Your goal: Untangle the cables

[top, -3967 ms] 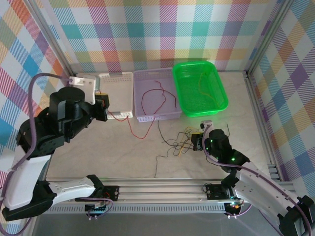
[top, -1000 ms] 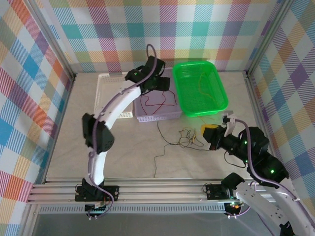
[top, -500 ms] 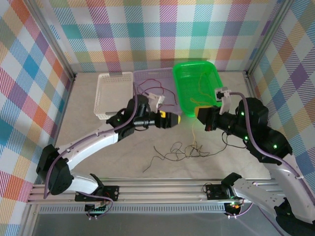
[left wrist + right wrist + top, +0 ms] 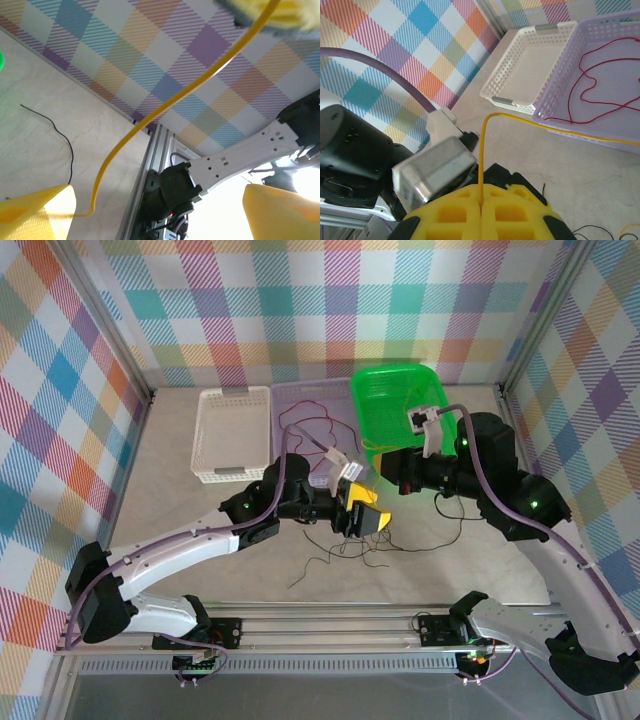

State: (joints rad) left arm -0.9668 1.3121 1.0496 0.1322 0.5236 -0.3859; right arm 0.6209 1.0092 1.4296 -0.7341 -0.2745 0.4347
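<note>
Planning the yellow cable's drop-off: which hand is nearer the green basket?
Right. The right hand sits at the green basket's near rim, gripping a yellow cable; the left hand, open, is farther forward, by the tangled cables.

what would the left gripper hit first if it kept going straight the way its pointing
Probably the yellow cable, strung from the right gripper just ahead of the open left gripper. Depth is unclear; behind it stands the right arm.

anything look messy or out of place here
Yes: a snarl of thin cables lies loose on the table in front of the purple basket, unsorted. One yellow cable stands up from the shut right hand, then kinks sideways.
</note>
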